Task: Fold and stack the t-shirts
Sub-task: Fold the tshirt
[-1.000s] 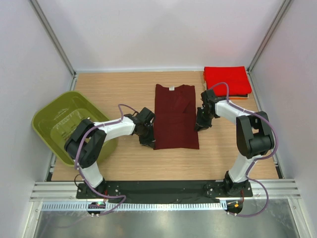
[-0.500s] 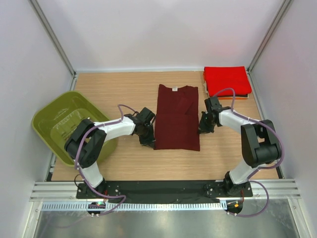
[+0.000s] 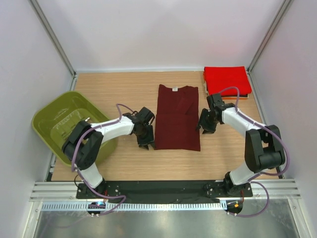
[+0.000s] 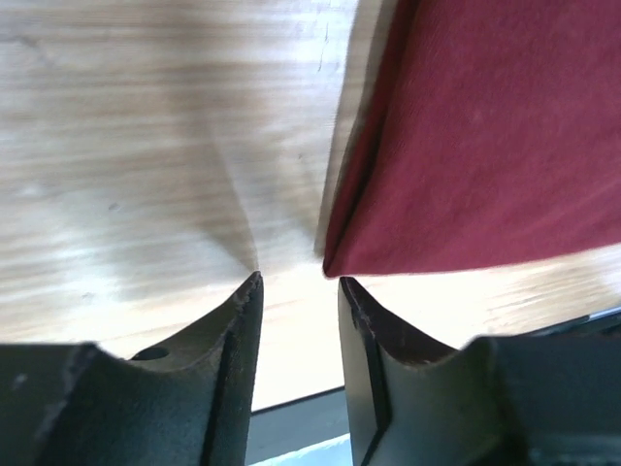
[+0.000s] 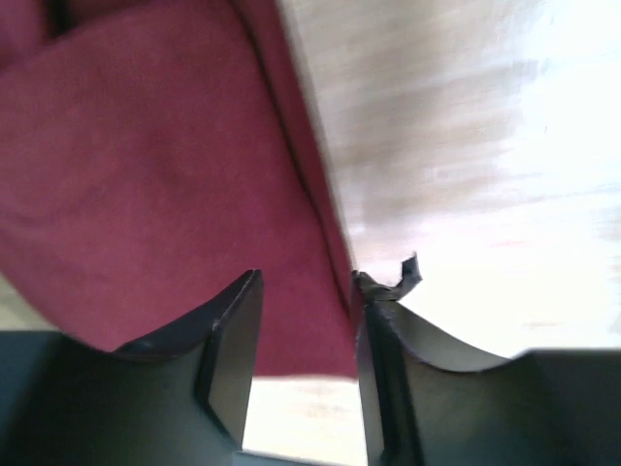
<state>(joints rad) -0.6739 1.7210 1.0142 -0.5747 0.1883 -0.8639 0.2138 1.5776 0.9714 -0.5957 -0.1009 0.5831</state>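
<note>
Now, with both jaws parted and empty, we move left gripper and right gripper to the corners of the shirt by the near edge of the table and pinch evenly

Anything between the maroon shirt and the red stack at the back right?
No loose object. Only bare table lies between the maroon shirt and the red stack. The right gripper, open, sits at the shirt's right edge near that line.
</note>
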